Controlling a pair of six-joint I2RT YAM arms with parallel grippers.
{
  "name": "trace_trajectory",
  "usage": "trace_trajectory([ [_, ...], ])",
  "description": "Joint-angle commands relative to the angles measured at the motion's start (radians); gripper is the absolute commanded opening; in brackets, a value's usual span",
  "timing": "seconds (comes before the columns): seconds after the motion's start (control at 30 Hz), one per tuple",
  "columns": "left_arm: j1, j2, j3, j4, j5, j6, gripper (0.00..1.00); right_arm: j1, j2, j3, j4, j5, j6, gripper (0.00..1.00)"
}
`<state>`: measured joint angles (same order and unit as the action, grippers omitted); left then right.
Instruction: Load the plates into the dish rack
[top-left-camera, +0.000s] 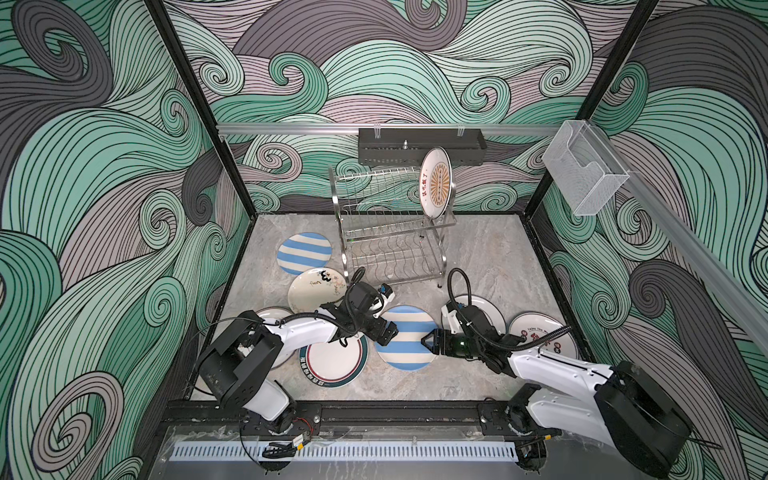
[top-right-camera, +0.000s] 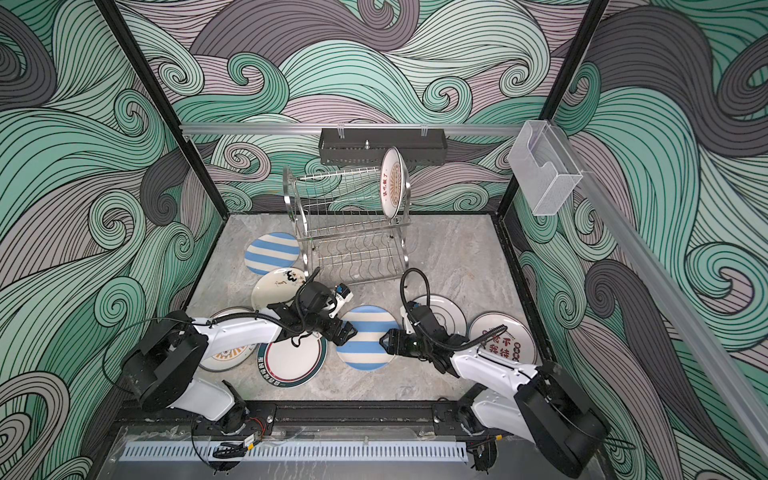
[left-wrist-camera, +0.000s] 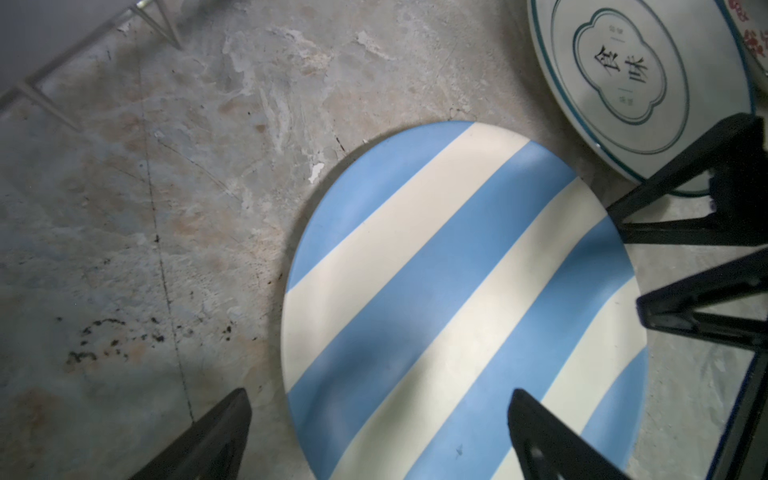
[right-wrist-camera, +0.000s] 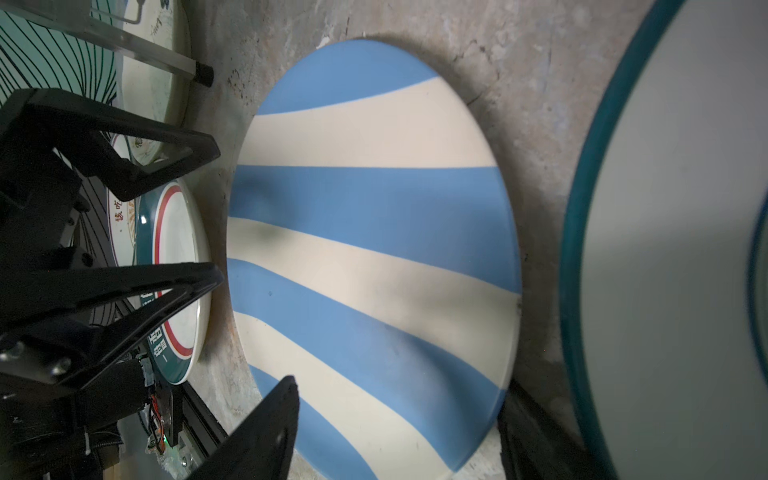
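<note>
- Pickup step in hand, with left gripper (top-left-camera: 387, 333) and right gripper (top-left-camera: 428, 341) poised tip to tip on opposite sides of a blue-and-white striped plate (top-left-camera: 407, 337)
- Gripping nothing on either side: fingers of both spread wide in the wrist views, each pair astride the plate's rim, one finger over the stripes and one past the edge
- Lying flat on the table (top-left-camera: 415, 386) directly between the two grippers, rim just beside each set of fingertips; hard to say from these angles whether actually touching
- Set well beyond both grippers, straight ahead of the gap between them: the dish rack (top-left-camera: 386, 249), holding a lone sunburst plate (top-left-camera: 435, 183) upright in the upper tier, at the end nearer the right gripper
- Scattered flat around the grippers: a teal-rimmed plate (top-left-camera: 336, 361) just behind the left gripper under its arm, a cartoon plate (top-left-camera: 311, 291) beside that gripper's wrist, a second striped plate (top-left-camera: 304, 252) farther out, and more behind the right gripper
- Judged early in the job: one plate racked, the rest on the table
- Called for next, most likely: bracing one rim while working the opposite edge up off the table, pinching it firmly, then tilting it upright and carrying it forward to a free slot, steering clear of the teal-rimmed neighbour
</note>
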<state>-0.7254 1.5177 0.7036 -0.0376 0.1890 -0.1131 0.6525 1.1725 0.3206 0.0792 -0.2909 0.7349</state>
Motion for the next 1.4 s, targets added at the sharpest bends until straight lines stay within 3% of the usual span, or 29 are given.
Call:
trace_trajectory([
  [0.0, -0.011, 0.019, 0.033, -0.042, -0.032, 0.0, 0.99, 0.002, 0.032, -0.03, -0.016, 0.027, 0.014, 0.75],
  [0.47, -0.031, 0.115, 0.089, -0.057, 0.073, 0.028, 0.98, 0.002, 0.086, -0.031, 0.032, 0.015, 0.026, 0.72],
  [1.0, -0.034, 0.084, 0.061, -0.01, 0.081, 0.017, 0.98, -0.007, 0.037, -0.079, 0.233, -0.076, 0.096, 0.44],
  [1.37, -0.034, 0.066, 0.044, 0.034, 0.089, -0.006, 0.99, -0.034, -0.069, -0.118, 0.326, -0.112, 0.178, 0.36],
])
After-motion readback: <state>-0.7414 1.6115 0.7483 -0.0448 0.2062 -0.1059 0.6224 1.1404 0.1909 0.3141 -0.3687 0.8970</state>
